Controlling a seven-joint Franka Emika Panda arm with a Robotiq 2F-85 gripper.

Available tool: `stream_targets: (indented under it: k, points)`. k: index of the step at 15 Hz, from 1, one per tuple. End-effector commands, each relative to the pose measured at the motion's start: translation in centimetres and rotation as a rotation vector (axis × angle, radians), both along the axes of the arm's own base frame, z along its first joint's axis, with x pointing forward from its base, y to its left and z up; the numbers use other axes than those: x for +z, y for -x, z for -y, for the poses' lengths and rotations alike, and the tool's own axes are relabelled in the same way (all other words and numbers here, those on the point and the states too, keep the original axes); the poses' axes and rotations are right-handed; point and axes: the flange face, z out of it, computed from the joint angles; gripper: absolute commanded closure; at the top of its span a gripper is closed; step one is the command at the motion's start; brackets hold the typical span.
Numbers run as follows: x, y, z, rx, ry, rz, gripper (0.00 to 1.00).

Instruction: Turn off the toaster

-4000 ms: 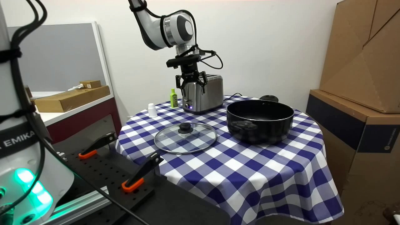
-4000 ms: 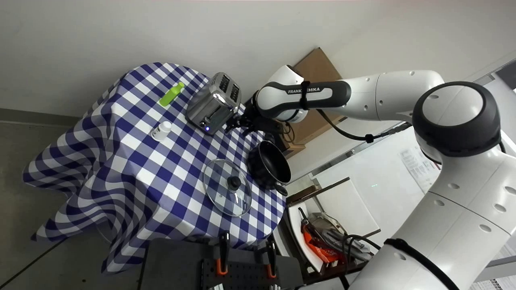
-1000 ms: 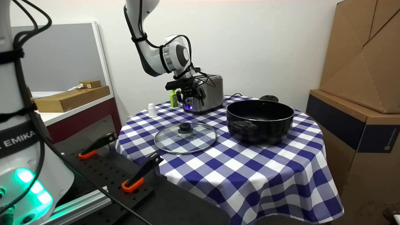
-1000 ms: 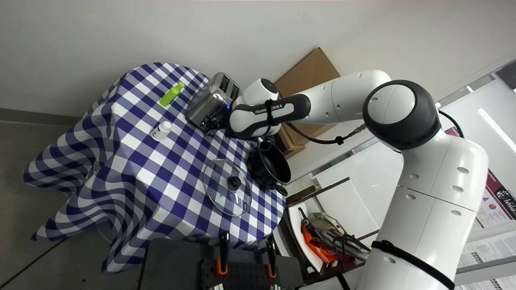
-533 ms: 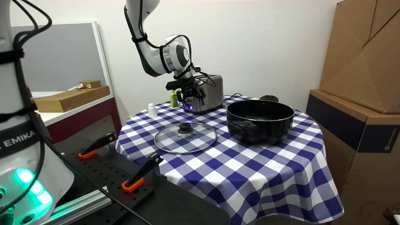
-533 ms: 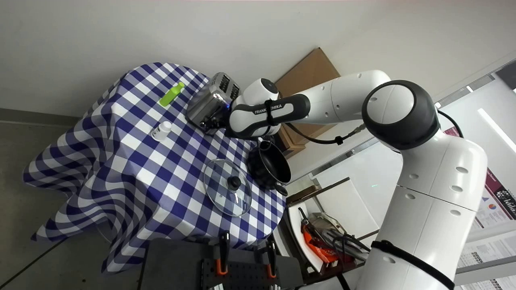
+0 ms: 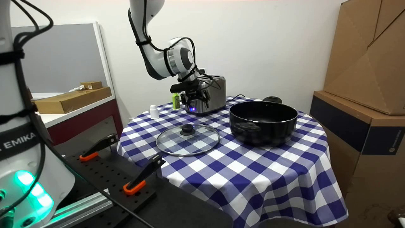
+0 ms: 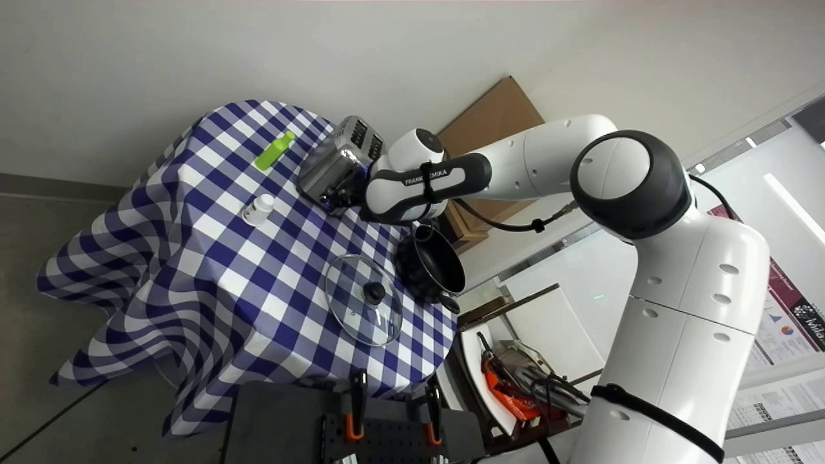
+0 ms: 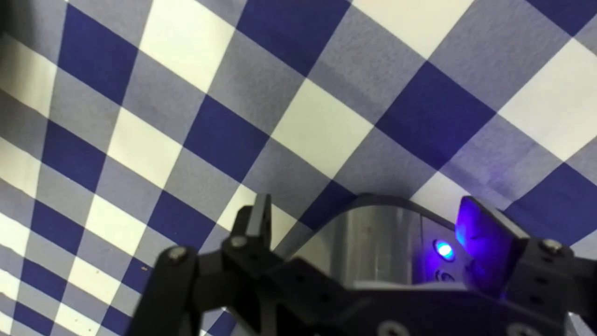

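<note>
The silver toaster [image 7: 217, 93] stands at the back of the table; it also shows in an exterior view [image 8: 327, 162] and at the bottom of the wrist view [image 9: 359, 247]. A round button on its control face glows blue [image 9: 444, 250]. Part of another round control lies just below it; the rest is hidden by the gripper. My gripper [image 9: 366, 217] is open and empty, its fingers spread around a rounded toaster corner. Its right finger is close beside the lit button; I cannot tell whether it touches. In an exterior view the gripper [image 7: 196, 102] is low in front of the toaster.
A black pot [image 7: 262, 126] and a glass lid [image 7: 188, 144] lie on the checked tablecloth [image 7: 234, 177]. A white bottle [image 7: 154, 112] and a green bottle [image 7: 176, 100] stand near the toaster. Cardboard boxes [image 7: 370, 63] stand beside the table.
Over four seconds my arm has come down and closer to the toaster's control face. In the last half second the gripper has shifted slightly. It stays open, and the button's light stays on.
</note>
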Motion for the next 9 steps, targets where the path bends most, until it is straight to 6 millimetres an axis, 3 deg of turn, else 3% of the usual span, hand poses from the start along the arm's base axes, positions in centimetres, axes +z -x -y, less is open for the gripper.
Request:
stream_targets:
  k: [1,9]
  points:
    - [-0.54,-0.86,-0.03,0.029,0.003,0.032,0.0]
    - [-0.22,-0.82,0.1,0.056,0.017,0.103,0.0]
